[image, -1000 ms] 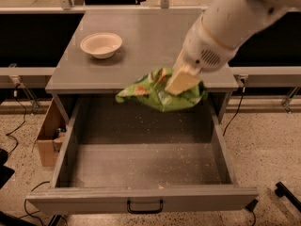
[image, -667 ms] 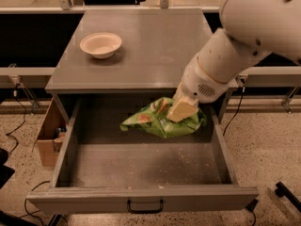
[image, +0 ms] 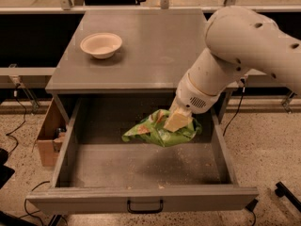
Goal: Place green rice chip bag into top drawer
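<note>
**Q:** Where is the gripper, and what state is it in?

**A:** The gripper [image: 178, 121] is at the end of the white arm [image: 235, 46]. It is inside the opening of the top drawer [image: 141, 199], over the rear right part of the drawer floor. Its tan fingers [image: 176, 123] are opening to release the green rice chip bag [image: 153, 133].

**Q:** Where is the bag relative to the gripper?

**A:** The bag is still at the gripper. Most of it spreads below and to the left of the gripper, and one pointed corner reaches furthest left. It cannot be determined whether the bag touches the drawer floor.

**Q:** What is the drawer's condition?

**A:** The drawer is pulled fully out. Its crumb-speckled floor runs from beneath the gripper toward the camera. The front panel, with the black handle [image: 145, 207], is on the near side, well apart from the gripper.

**Q:** What else is in view?

**A:** A beige bowl [image: 101, 45] stands upright on the table top [image: 160, 51], above and to the left of the gripper and well apart from it. A cardboard box [image: 47, 135] sits far to the gripper's left, just outside the drawer's left wall
</note>
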Controlling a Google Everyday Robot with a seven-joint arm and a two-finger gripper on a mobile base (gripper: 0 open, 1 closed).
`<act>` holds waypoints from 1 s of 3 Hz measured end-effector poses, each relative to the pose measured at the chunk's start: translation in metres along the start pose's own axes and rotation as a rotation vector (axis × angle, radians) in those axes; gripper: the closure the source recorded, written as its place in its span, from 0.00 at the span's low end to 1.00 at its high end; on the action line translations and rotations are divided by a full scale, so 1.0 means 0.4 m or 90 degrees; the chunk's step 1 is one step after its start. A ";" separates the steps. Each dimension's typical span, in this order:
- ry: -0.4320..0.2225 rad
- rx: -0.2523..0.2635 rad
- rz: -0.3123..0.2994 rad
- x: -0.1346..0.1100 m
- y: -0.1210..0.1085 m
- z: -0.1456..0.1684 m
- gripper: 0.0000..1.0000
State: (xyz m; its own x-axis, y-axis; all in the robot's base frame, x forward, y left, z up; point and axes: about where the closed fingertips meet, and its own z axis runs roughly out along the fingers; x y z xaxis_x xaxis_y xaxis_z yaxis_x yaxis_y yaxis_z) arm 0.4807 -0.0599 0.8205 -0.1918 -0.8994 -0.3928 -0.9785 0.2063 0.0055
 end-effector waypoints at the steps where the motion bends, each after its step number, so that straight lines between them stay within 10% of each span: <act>1: 0.001 0.000 -0.001 -0.001 0.002 -0.001 0.61; 3: 0.002 0.001 -0.004 -0.005 0.007 -0.002 0.15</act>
State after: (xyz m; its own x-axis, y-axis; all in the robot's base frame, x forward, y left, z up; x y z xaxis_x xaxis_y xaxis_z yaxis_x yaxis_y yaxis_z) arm 0.4783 -0.0580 0.8221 -0.1859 -0.9017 -0.3903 -0.9795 0.2014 0.0013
